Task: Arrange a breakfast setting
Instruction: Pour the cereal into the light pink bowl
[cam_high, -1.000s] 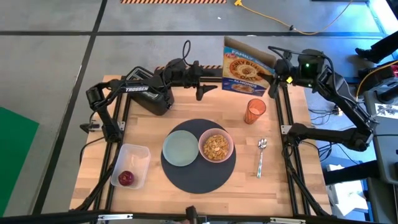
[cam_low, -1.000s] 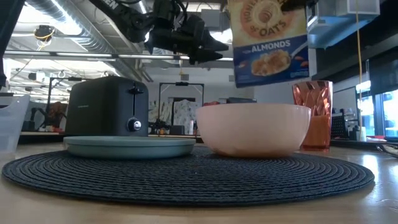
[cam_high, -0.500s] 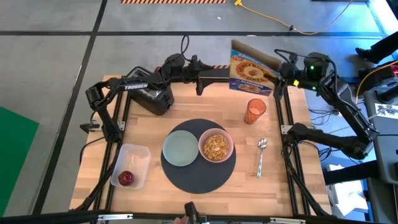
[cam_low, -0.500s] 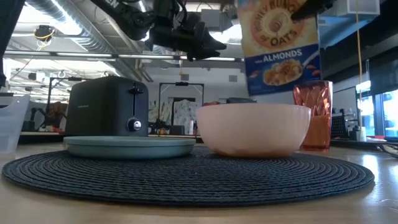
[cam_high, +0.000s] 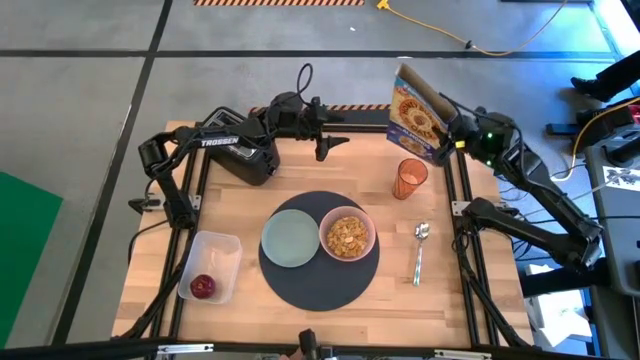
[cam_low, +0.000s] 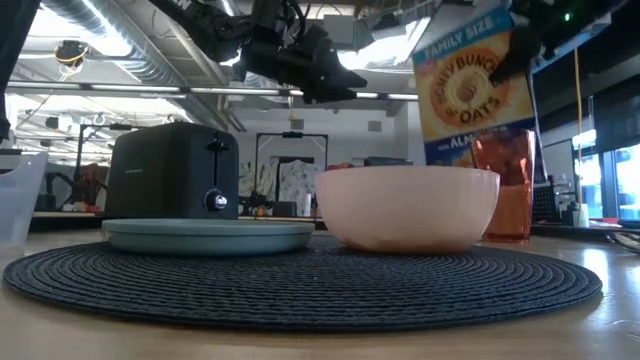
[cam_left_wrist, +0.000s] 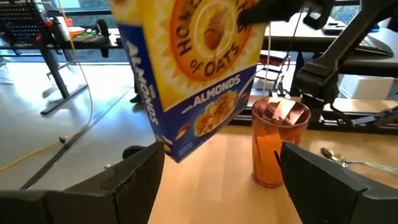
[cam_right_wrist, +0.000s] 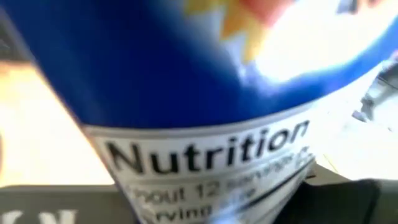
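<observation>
My right gripper (cam_high: 455, 137) holds a cereal box (cam_high: 415, 112) in the air at the table's (cam_high: 240, 215) far right corner, fingers clamped on its side panel; the box hangs tilted, just beyond the cup (cam_high: 409, 178). In the right wrist view the box's nutrition panel (cam_right_wrist: 205, 112) fills nearly everything. In the low view the box (cam_low: 478, 85) floats above and behind the cup (cam_low: 503, 183).

My left gripper (cam_high: 333, 146) hovers over the far middle of the table, beside the toaster (cam_high: 250, 155), fingers (cam_left_wrist: 134, 186) spread wide with nothing between them, pointed toward the box (cam_left_wrist: 193, 68) and cup (cam_left_wrist: 277, 140).

The mat (cam_high: 318, 250) lies in the table's middle. On it the plate (cam_high: 290, 239) sits on the left and the bowl (cam_high: 347, 235), filled with cereal, on the right, the two touching. The spoon (cam_high: 419, 252) lies on the wood just right of the mat, bowl end toward the far edge. The red fruit (cam_high: 203, 287) sits in a clear tub (cam_high: 210, 265) near the front left, apart from the mat. I cannot see any toast.
</observation>
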